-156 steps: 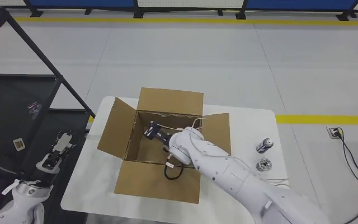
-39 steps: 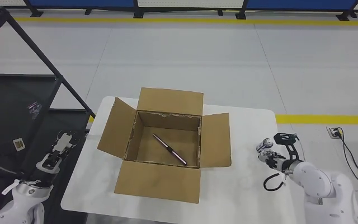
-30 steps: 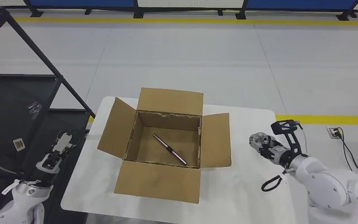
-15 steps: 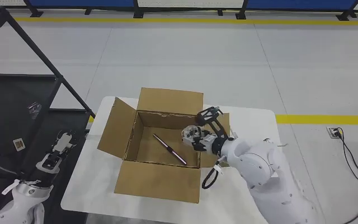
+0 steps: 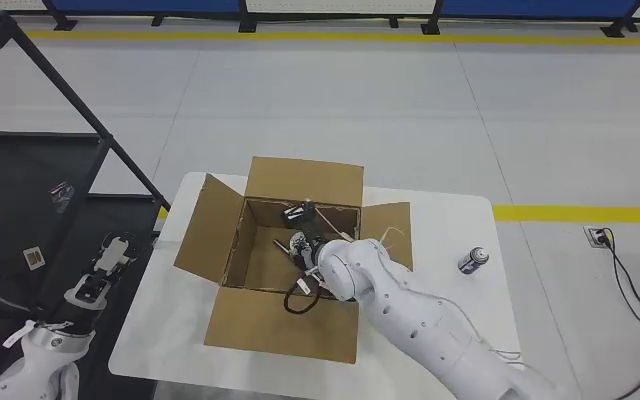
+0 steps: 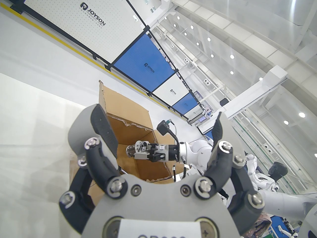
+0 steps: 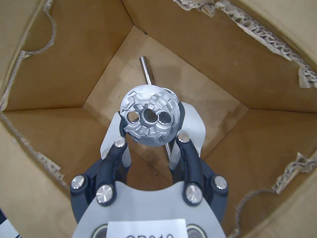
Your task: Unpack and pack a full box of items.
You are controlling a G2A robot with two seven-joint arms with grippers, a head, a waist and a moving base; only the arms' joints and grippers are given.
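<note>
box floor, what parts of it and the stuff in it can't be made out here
- Top view: the right arm covers much of the floor of the box, so anything under it is hidden.
- Right wrist view: the metal disc in the right tool hides the middle of the rod; the tool hides its near end. Whether disc and rod touch cannot be told.
- Left wrist view: the left gripper and the right tool hide parts of the floor.

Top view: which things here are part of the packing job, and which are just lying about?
Job: box; rod inside it; metal disc in the right gripper; can on the table.
Lying about: black rack beside the table; floor socket.
</note>
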